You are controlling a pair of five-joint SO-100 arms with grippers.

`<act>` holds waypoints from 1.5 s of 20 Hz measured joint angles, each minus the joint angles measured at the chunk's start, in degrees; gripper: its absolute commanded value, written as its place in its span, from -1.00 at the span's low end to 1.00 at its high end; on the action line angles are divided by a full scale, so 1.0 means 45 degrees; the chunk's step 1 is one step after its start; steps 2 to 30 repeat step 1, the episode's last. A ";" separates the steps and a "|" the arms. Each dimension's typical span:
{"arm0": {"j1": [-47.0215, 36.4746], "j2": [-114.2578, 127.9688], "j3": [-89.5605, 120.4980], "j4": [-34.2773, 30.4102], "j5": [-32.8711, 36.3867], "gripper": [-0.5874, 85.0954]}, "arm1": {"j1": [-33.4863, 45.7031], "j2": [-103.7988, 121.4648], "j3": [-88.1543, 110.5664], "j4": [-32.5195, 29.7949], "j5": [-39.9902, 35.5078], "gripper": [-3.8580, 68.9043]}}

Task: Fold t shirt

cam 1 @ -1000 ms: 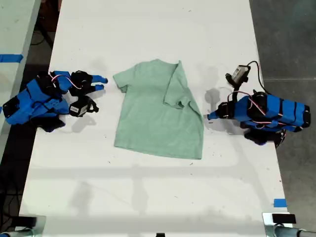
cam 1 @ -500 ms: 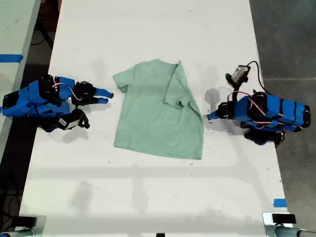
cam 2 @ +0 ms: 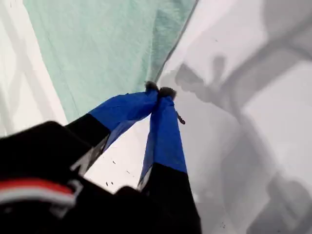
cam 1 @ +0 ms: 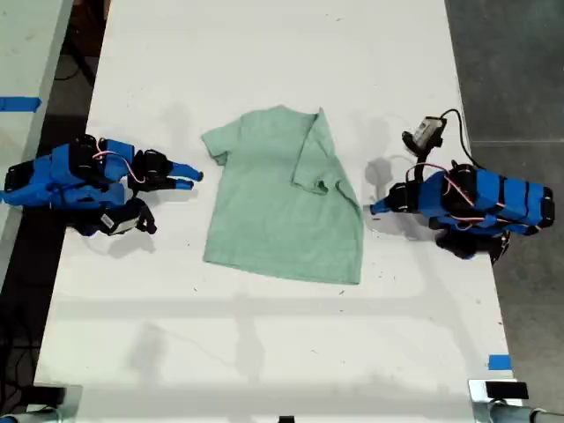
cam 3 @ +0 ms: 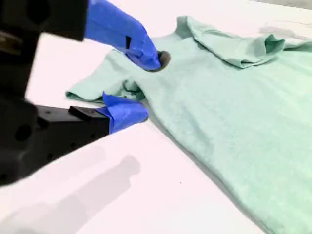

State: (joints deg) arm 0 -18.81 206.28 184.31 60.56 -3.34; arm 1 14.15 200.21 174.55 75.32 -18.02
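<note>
Pale mint t shirt (cam 1: 284,201) lying flat mid-way along the white table (cam 1: 264,352), one sleeve folded inward over the body on the exterior view's right, the other sleeve still spread toward the exterior view's left. Blue arm at the exterior view's left, second gripper (cam 1: 188,174) pointing at the spread sleeve, just beside it, apart from the cloth. Blue arm at the exterior view's right, first gripper (cam 1: 375,208) low at the shirt's edge, tips together

A robotics lab: a bare white table (cam 1: 264,53), blue tape marks (cam 1: 499,362) and concrete floor (cam 1: 520,70).
</note>
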 measured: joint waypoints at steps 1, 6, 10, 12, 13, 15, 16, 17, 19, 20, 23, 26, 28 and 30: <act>-0.0313 0.0000 0.0000 0.0000 0.0000 -0.68 | 0.0000 0.0000 0.0000 0.0000 0.0000 -0.88; -0.0313 0.0000 0.0000 0.0000 0.0000 -0.68 | 0.0000 0.0000 0.0000 0.0000 0.0000 -0.88; -0.0313 0.0000 0.0000 0.0000 0.0000 -0.68 | 0.0000 0.0000 0.0000 0.0000 0.0000 -0.88; -0.0313 0.0000 0.0000 0.0000 0.0000 -0.68 | 0.0000 0.0000 0.0000 0.0000 0.0000 -0.88; -0.0313 0.0000 0.0000 0.0000 0.0000 -0.68 | 0.0000 0.0000 0.0000 0.0000 0.0000 -0.88; -0.0313 0.0000 0.0000 0.0000 0.0000 -0.68 | 0.0000 0.0000 0.0000 0.0000 0.0000 -0.88; -0.0313 0.0000 0.0000 0.0000 0.0000 -0.68 | 0.0000 0.0000 0.0000 0.0000 0.0000 -0.88; -0.0313 0.0000 0.0000 0.0000 0.0000 -0.68 | 0.0000 0.0000 0.0000 0.0000 0.0000 -0.88; -0.0313 0.0000 0.0000 0.0000 0.0000 -0.68 | 0.0000 0.0000 0.0000 0.0000 0.0000 -0.88; -0.0313 0.0000 0.0000 0.0000 0.0000 -0.68 | 0.0000 0.0000 0.0000 0.0000 0.0000 -0.88; -0.0313 0.0000 0.0000 0.0000 0.0000 -0.68 | 0.0000 0.0000 0.0000 0.0000 0.0000 -0.88; -0.0313 0.0000 0.0000 0.0000 0.0000 -0.68 | 0.0000 0.0000 0.0000 0.0000 0.0000 -0.88; -0.0313 0.0000 0.0000 0.0000 0.0000 -0.68 | 0.0000 0.0000 0.0000 0.0000 0.0000 -0.88; -0.0313 0.0000 0.0000 0.0000 0.0000 -0.68 | 0.0000 0.0000 0.0000 0.0000 0.0000 -0.88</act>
